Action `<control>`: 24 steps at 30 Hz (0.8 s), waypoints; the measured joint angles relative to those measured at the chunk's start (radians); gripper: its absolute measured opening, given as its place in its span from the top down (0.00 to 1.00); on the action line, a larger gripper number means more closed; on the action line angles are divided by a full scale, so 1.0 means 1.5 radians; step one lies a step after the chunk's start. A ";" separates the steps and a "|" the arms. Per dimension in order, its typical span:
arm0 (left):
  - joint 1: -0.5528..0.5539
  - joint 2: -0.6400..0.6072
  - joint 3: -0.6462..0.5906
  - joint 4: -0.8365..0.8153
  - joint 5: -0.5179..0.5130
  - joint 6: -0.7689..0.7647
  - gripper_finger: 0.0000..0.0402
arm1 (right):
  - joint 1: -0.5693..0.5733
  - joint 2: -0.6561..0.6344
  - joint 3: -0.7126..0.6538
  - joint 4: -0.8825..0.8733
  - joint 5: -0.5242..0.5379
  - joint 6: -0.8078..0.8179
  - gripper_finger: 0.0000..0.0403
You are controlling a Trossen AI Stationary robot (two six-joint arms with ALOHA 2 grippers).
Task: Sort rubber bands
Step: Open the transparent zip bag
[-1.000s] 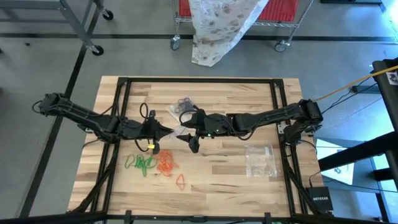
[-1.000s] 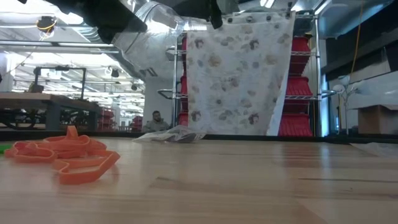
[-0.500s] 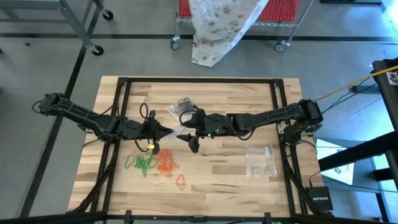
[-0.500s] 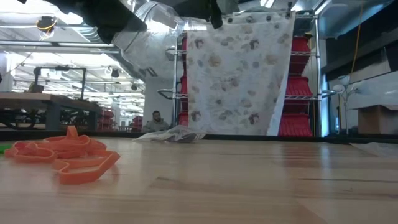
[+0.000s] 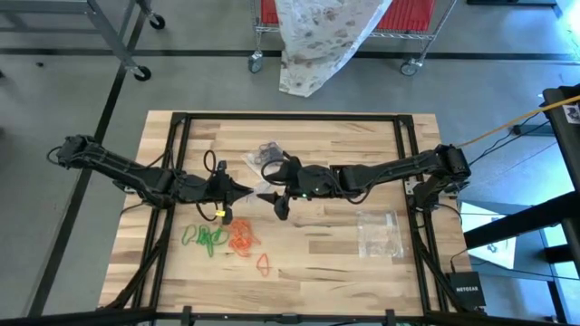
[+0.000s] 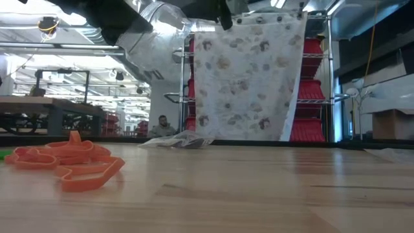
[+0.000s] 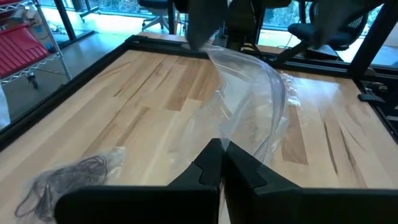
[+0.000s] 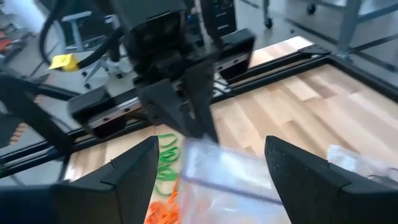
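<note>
Green rubber bands (image 5: 207, 238) and orange ones (image 5: 243, 240) lie in two piles near the table's near-left part, with one orange loop (image 5: 264, 263) apart from them. Black bands (image 7: 56, 180) lie inside a clear bag (image 5: 265, 152) toward the far edge. My left gripper (image 5: 246, 190) is shut on another clear plastic bag (image 7: 249, 106) above mid-table. My right gripper (image 5: 275, 203) faces it, open wide, with its fingers on either side of that bag (image 8: 230, 174). My left gripper pinches the clear bag by an edge (image 7: 231, 144) between its two fingertips, coming level from the table's left. The bag is lifted clear of the table and arches up away from the fingers toward the right gripper. My right gripper: I cannot tell whether a finger touches the bag.
A third clear bag (image 5: 379, 233) lies flat near the table's right side. The black frame rails (image 5: 290, 118) run along the table's edges. In the low view the orange bands (image 6: 71, 165) lie close to the camera, with bare wood to their right.
</note>
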 joint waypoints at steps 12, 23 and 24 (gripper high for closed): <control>0.000 0.000 0.000 0.000 0.000 0.003 1.00 | -0.003 0.000 0.000 0.010 -0.005 -0.003 0.29; 0.000 0.000 0.000 0.000 0.000 0.003 1.00 | -0.003 -0.006 0.000 0.011 -0.027 -0.035 0.29; 0.000 0.000 0.000 0.000 0.000 0.001 1.00 | -0.003 -0.012 0.000 0.005 -0.031 -0.037 0.29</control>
